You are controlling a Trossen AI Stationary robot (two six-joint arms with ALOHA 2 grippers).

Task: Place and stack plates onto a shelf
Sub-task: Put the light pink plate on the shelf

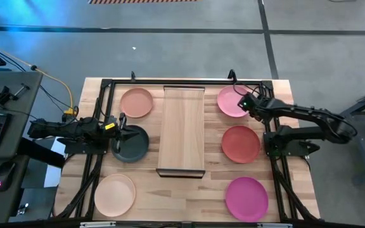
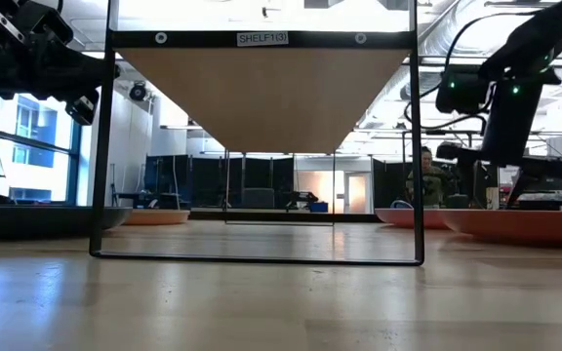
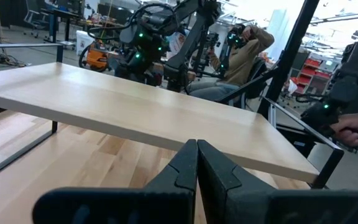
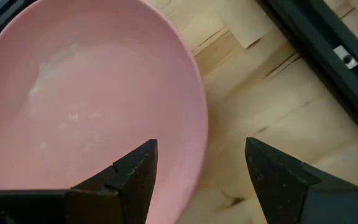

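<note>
While right end effector (image 4: 201, 171) gapes over pink plate (image 4: 86, 99), label (image 2: 262, 38) "SHELF1(3)".

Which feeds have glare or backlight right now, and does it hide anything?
Low view: bright windows glare at the left, but the shelf's underside is plain. Left wrist view: lights blow out behind the shut left claw. Right wrist view: there is a pale sheen on the pink plate, but its rim is plain inside the open right claw. High view: the light on the table is even.

White label "SHELF1(3)" on the shelf (image 2: 261, 39) front top dark edge.
</note>
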